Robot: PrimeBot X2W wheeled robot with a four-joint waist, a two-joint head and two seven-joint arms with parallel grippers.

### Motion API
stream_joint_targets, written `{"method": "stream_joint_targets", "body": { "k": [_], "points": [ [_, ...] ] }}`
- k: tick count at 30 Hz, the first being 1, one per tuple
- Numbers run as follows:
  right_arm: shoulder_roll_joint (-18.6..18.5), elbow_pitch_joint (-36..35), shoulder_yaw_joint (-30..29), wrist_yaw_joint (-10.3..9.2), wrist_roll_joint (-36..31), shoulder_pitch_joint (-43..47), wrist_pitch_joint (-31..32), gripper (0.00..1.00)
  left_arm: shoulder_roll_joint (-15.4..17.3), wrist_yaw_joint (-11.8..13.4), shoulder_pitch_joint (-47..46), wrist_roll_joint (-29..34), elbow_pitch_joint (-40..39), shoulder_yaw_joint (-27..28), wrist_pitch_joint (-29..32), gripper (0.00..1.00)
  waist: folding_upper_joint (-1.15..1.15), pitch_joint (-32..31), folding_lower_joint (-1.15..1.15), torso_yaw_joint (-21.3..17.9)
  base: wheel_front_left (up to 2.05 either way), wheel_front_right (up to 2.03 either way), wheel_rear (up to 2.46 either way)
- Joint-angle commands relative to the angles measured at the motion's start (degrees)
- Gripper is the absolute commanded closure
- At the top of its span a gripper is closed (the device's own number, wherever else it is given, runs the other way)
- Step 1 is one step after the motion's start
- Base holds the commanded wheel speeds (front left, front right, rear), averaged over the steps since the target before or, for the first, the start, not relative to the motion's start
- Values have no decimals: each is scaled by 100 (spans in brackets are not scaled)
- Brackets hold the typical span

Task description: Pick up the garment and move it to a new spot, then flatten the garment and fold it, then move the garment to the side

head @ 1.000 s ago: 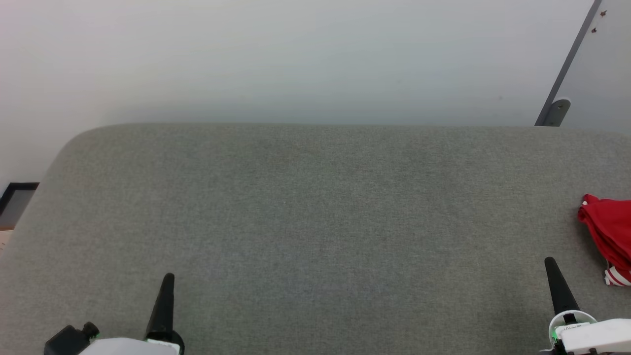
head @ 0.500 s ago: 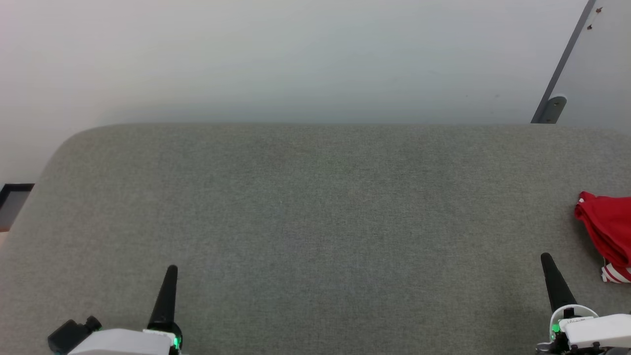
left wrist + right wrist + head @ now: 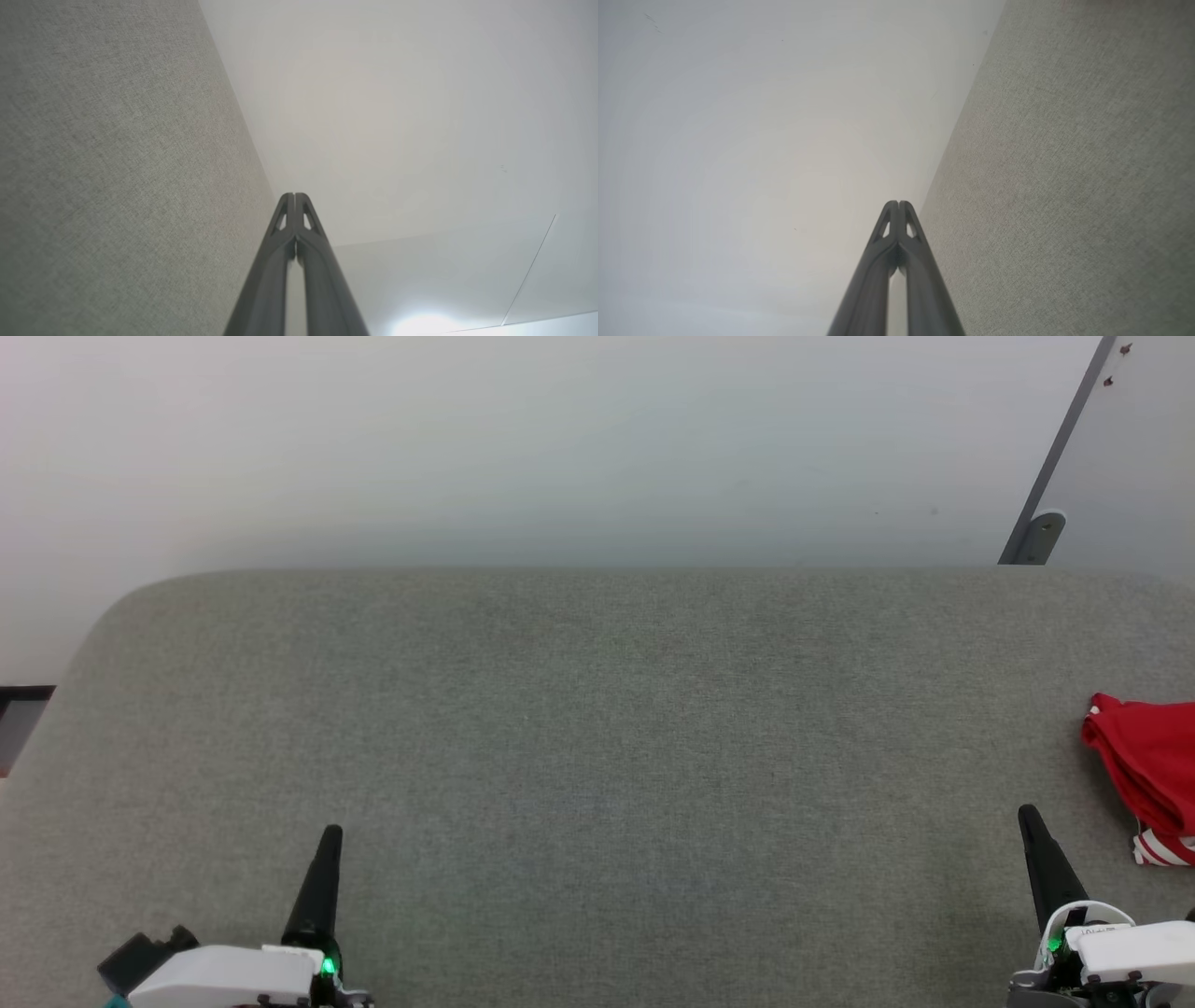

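**Garment folded at the table's 3 o'clock edge, both jaws pressed together**

The garment lies on the grey fabric-topped table at 3 o'clock in the head view. It is a folded red bundle with a bit of striped trim at its near end, and the frame's edge cuts it off. The left jaws sit at 7 o'clock and the right jaws at 5 o'clock. Both pairs are pressed together, hold nothing, and hover apart from the cloth.

This fits two stages: a garment waiting at the side to be fetched, or one already set aside. What shows looks folded in layers rather than bunched, but too little is in frame to be sure. My judgement is that the whole garment should be brought into view before anything else is decided.

The head view gives the garment's place and how the arms stand to it. The wrist views give something else. Each shows its dark fingers meeting tip to tip, with table fabric on one side and pale wall on the other.
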Motion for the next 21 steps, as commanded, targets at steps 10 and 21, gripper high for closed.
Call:
{"method": "stream_joint_targets", "body": {
  "k": [10,21],
  "points": [
    [45,73,-33,-5,450,-175,100,100,-42,-28,-211,-489,66,54,150,100,0,19,0,-42,0,0,0],
    [88,155,-45,-5,852,-240,187,100,-86,-31,-322,-904,144,86,284,100,0,39,0,-86,0,0,0]
  ]
}}
